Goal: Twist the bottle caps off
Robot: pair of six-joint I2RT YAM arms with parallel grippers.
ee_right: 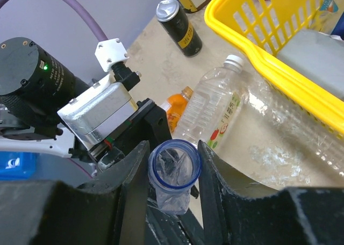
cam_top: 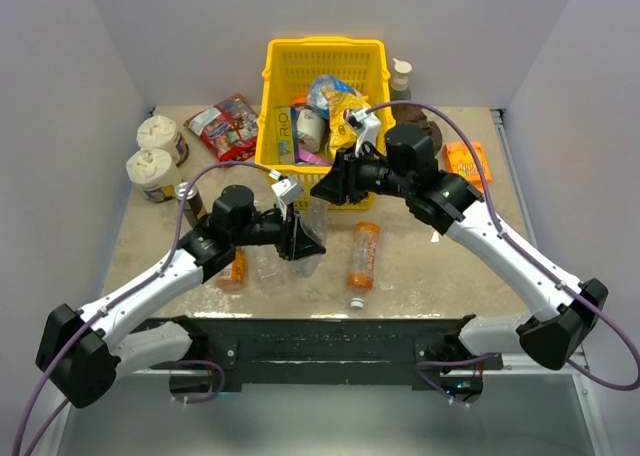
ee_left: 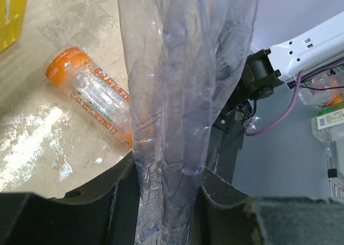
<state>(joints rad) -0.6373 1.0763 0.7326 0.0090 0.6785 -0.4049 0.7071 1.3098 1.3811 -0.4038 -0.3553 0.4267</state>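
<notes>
Between right jaws: blue cap [ee_right: 174, 161]; left jaws: bottle [ee_left: 183, 121].

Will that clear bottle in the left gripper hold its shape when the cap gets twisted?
Probably not. The clear bottle looks thin, empty and already creased, so it will likely buckle or twist along with the blue cap. Being light, it may also slip in the left gripper, which pinches only its crumpled wall.

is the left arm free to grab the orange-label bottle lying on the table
Probably not yet: its fingers are shut on the clear bottle, whose top the right fingers also pinch. The orange-label bottle lies close by, uncovered.
</notes>
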